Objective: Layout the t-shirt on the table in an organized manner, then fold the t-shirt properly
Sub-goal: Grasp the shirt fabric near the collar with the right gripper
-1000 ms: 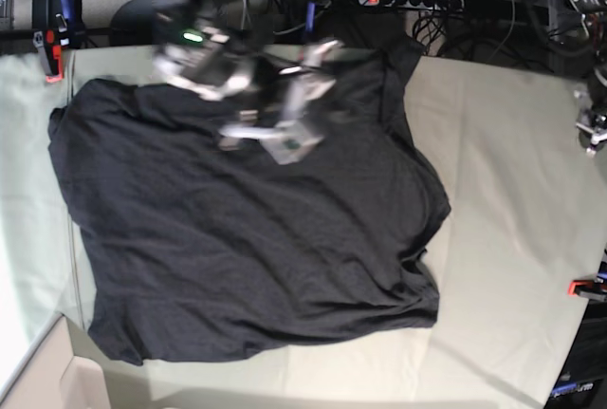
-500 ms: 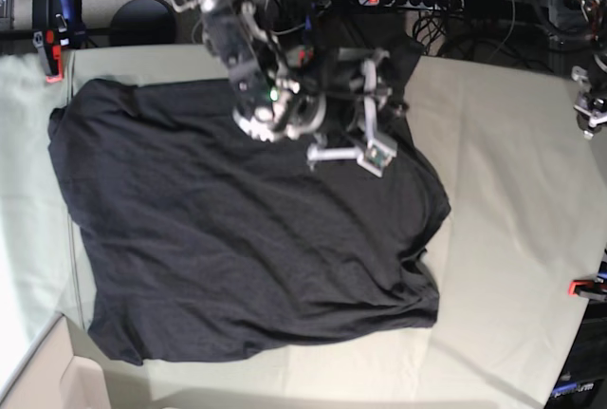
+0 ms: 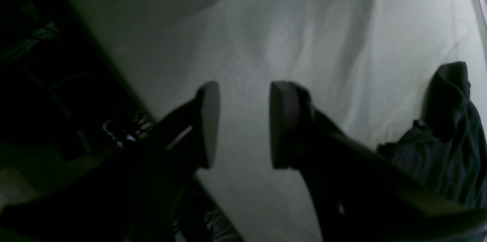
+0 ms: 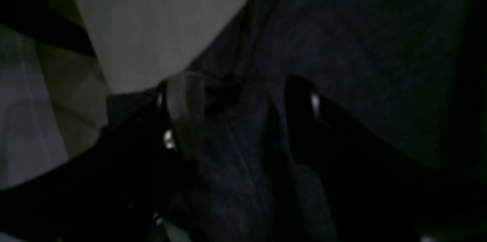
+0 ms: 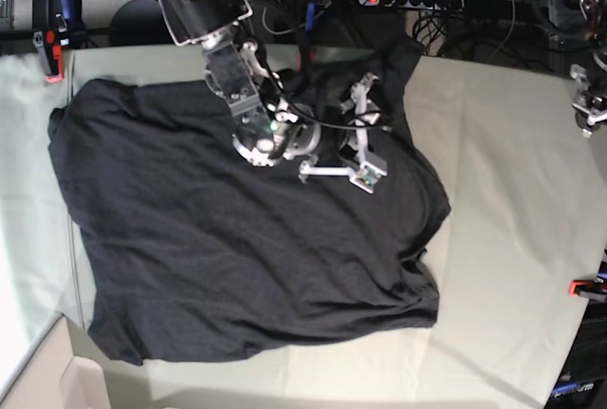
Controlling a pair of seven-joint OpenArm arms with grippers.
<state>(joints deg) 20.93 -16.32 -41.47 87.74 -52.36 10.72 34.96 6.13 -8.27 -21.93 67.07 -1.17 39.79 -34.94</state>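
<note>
T-shirt [image 5: 237, 238] spread crumpled over table [image 5: 512, 238], filling centre and 9 o'clock half in base view; collar end bunched toward 12 o'clock. Right gripper [image 5: 365, 134] positioned over shirt's upper part, near 1 o'clock of shirt centre; jaws seen wide apart in right wrist view, dark fabric [image 4: 236, 150] lying between fingers, not pinched. Left gripper [image 3: 243, 124] seen at 3 o'clock edge, jaws parted narrowly over bare cloth, nothing held; shirt edge [image 3: 449, 139] nearby.

Dark t-shirt [image 5: 237, 238] lies spread, rumpled, on pale table [image 5: 512, 191]
</note>
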